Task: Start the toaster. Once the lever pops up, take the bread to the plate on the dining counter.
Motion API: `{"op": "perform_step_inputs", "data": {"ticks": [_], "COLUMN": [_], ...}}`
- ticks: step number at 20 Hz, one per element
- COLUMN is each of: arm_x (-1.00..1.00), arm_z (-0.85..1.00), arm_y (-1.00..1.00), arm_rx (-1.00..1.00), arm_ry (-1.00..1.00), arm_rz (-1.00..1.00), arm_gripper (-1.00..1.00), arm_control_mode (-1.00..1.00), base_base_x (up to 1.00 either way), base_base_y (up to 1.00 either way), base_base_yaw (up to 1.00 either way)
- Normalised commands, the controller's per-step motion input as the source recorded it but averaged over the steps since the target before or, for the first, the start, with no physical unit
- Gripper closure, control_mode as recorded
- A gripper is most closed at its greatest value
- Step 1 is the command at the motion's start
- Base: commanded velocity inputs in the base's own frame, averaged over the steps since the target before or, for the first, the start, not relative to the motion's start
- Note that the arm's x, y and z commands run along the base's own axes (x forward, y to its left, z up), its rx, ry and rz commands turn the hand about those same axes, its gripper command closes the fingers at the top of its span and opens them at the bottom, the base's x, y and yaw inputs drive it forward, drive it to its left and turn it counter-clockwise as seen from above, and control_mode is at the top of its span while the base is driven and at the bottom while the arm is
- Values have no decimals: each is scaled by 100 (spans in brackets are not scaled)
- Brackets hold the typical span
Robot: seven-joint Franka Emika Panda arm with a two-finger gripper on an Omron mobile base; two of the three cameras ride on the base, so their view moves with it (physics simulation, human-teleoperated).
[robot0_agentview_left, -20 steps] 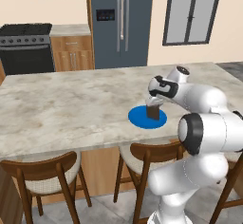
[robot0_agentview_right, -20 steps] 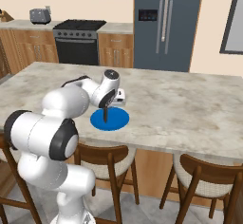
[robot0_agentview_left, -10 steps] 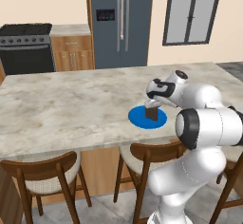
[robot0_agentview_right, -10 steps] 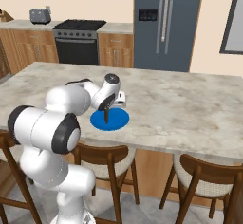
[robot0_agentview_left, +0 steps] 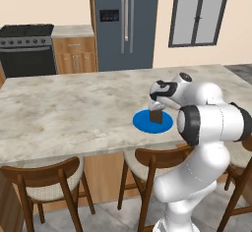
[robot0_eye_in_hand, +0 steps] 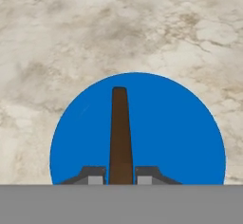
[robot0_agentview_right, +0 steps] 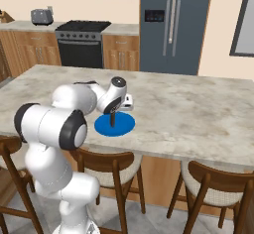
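The bread (robot0_eye_in_hand: 120, 133), a thin dark-brown slice, stands on edge over the middle of the blue plate (robot0_eye_in_hand: 180, 137), pinched between the fingertips (robot0_eye_in_hand: 95, 174) of the end effector (robot0_eye_in_hand: 120, 176). The plate lies on the marbled worktop (robot0_agentview_left: 64, 113), above wooden stools (robot0_agentview_left: 47, 179).

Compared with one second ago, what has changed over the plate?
Very little: the gripper stays shut on the bread, holding it upright over the plate, perhaps slightly lower. The plate has not moved on the dining counter.

Bread (robot0_eye_in_hand: 120, 133) edge-on over blue plate (robot0_eye_in_hand: 180, 128)
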Motion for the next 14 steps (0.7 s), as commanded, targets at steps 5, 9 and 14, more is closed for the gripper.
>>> {"op": "perform_step_inputs", "data": {"ticks": [5, 9, 14], "arm_x": [11, 0, -1], "arm_z": [-17, -3, 0], "arm_y": [0, 0, 0], "arm_rx": [0, 0, 0], "arm_ry": [0, -3, -7], "arm_rz": [0, 0, 0], "arm_gripper": [100, 100, 100], "arm_control_mode": [-100, -100, -100], "base_base_x": [0, 0, 0], "base_base_y": [0, 0, 0], "base_base_yaw": [0, 0, 0]}}
